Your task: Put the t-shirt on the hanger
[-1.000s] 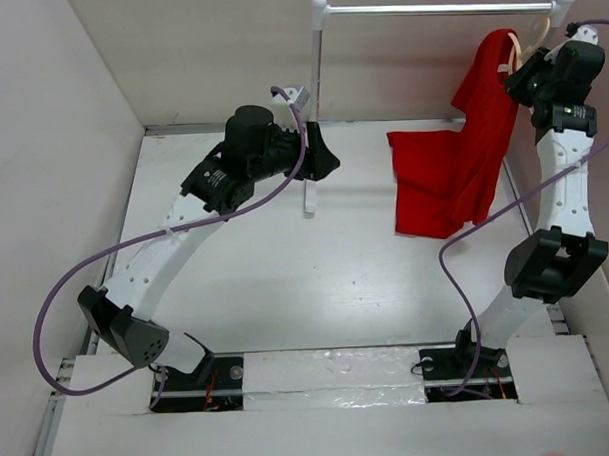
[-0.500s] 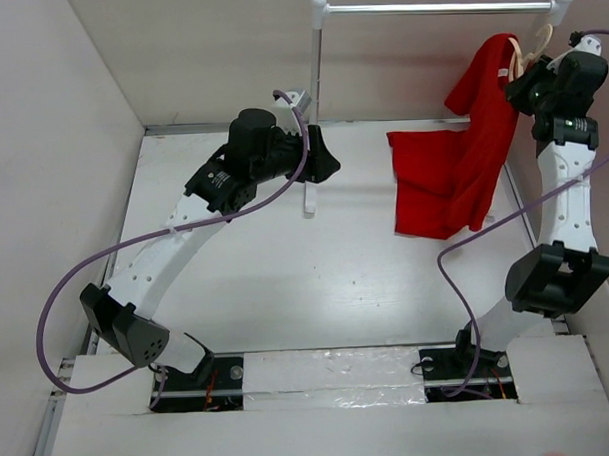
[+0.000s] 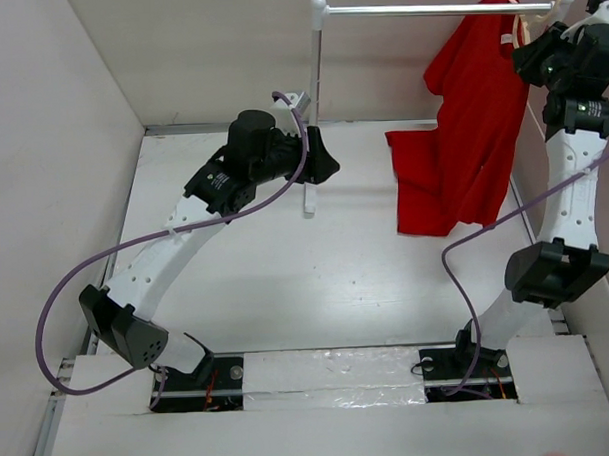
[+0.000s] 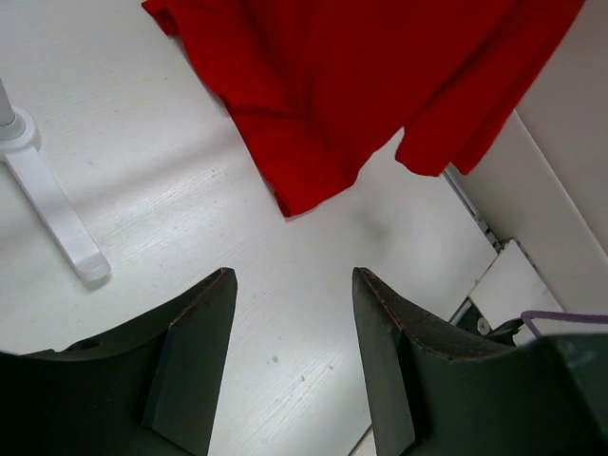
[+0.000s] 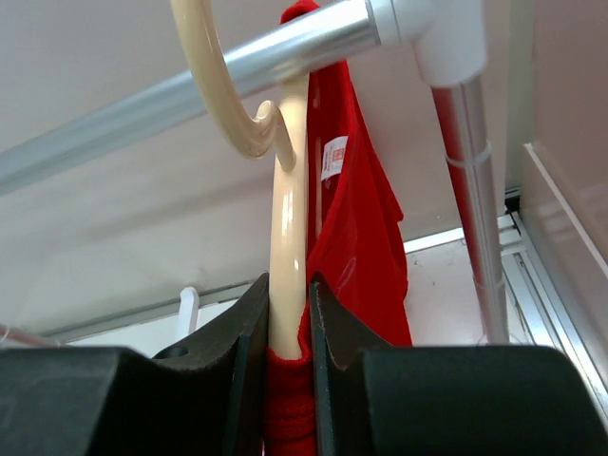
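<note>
At the far right of the table [image 3: 286,279], the right gripper [image 5: 287,302] holds the pale wooden hanger [image 5: 288,209] up at the right end of the white rail [image 3: 427,9]. Its jaws are pressed together on the hanger's arm, with a fold of the red t-shirt [image 3: 461,132] caught between them. The t-shirt hangs from the hanger in a long drape, its lower part trailing toward the tabletop. The hook curls right at the rail, though whether it bears on it cannot be told. The left gripper [image 4: 292,275] hovers near the foot of the rail's left post [image 4: 57,218], jaws spread and holding nothing. The job looks nearly done. The garment appears carried by the hanger, but it is not clear that both shoulders are seated. What likely remains is settling the cloth and letting go.
</note>
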